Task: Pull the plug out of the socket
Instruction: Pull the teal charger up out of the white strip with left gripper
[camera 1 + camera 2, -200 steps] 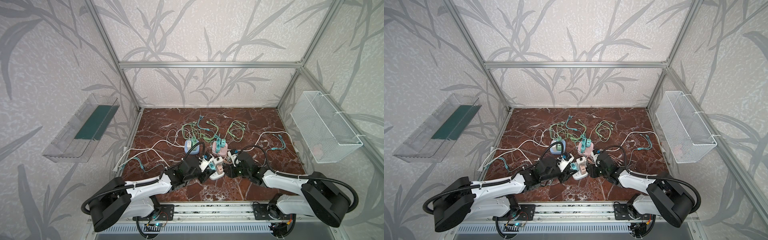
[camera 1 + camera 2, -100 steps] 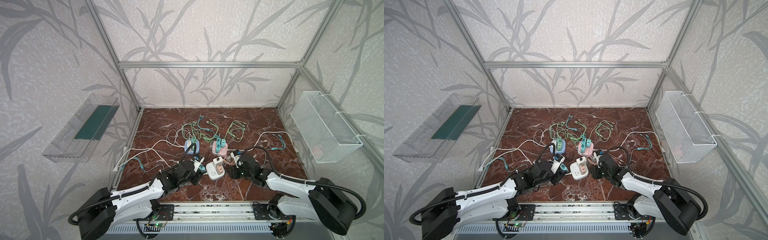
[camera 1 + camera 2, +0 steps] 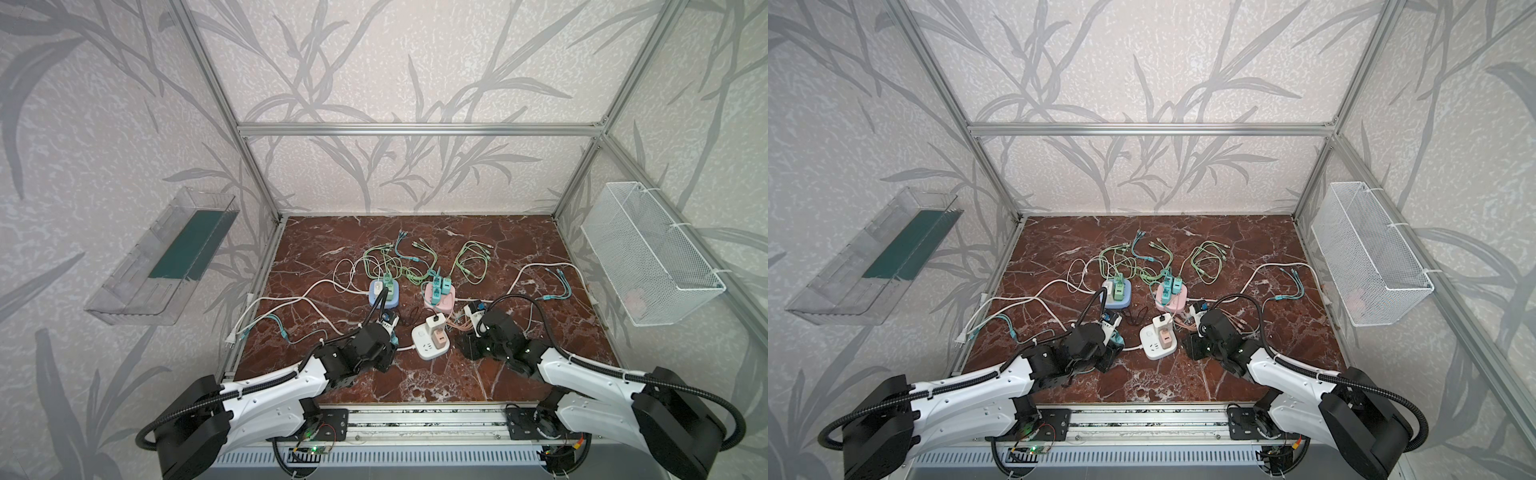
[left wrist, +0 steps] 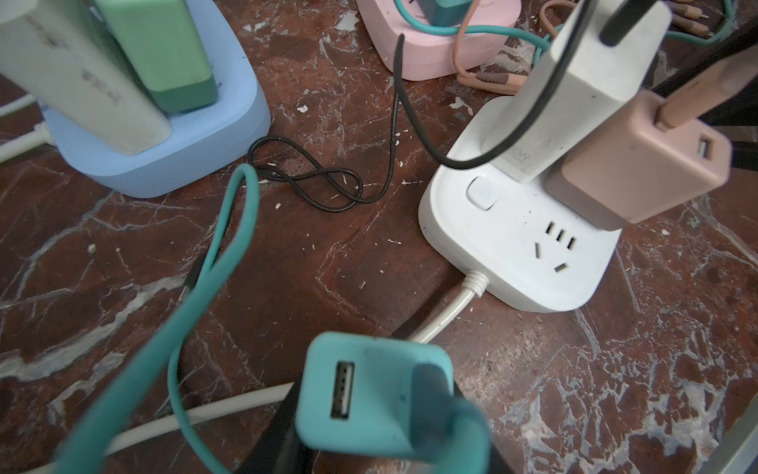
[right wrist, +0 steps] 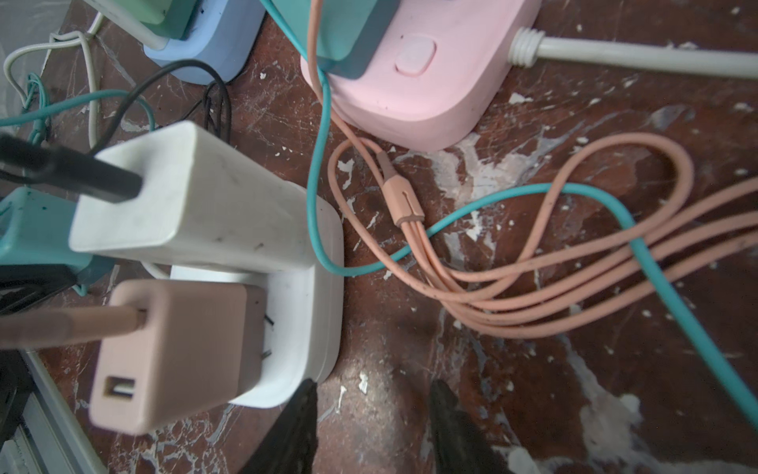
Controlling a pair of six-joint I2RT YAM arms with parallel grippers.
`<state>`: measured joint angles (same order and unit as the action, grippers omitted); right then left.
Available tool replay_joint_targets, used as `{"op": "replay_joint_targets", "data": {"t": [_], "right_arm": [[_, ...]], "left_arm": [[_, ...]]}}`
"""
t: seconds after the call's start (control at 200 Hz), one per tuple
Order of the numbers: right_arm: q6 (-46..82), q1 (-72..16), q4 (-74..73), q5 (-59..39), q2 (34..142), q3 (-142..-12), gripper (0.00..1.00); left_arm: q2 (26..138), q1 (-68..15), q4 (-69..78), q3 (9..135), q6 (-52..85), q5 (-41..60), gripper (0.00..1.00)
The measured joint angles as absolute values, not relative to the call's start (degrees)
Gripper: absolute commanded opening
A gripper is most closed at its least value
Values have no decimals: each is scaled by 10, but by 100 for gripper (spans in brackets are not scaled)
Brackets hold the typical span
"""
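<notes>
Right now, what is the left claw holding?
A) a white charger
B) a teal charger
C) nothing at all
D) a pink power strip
B: in the left wrist view the left claw grips a teal charger with its teal cable, apart from the white power strip, where the white charger and pink charger sit plugged in.

Marble tbl [image 3: 415,232], white socket [image 3: 428,352], blue socket [image 3: 397,300], pink socket [image 3: 446,306], tangled cables [image 5: 512,316]

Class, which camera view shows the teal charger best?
The left wrist view: the teal charger fills the foreground, USB port visible. The right wrist view catches one edge; both top views show a small sliver.
</notes>
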<state>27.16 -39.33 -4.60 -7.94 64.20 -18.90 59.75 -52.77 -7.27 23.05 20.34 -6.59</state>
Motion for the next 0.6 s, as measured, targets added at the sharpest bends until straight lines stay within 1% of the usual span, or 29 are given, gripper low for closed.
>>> {"op": "replay_joint_targets", "data": {"t": [0.35,0.6], "right_arm": [[252,-428,-16,-47,613,-189,49],[248,-438,3,-23,585,-189,52]], "left_arm": [[692,-528,-121,319,222,-91,12],[727,-528,-161,337,225,-99,13]]}}
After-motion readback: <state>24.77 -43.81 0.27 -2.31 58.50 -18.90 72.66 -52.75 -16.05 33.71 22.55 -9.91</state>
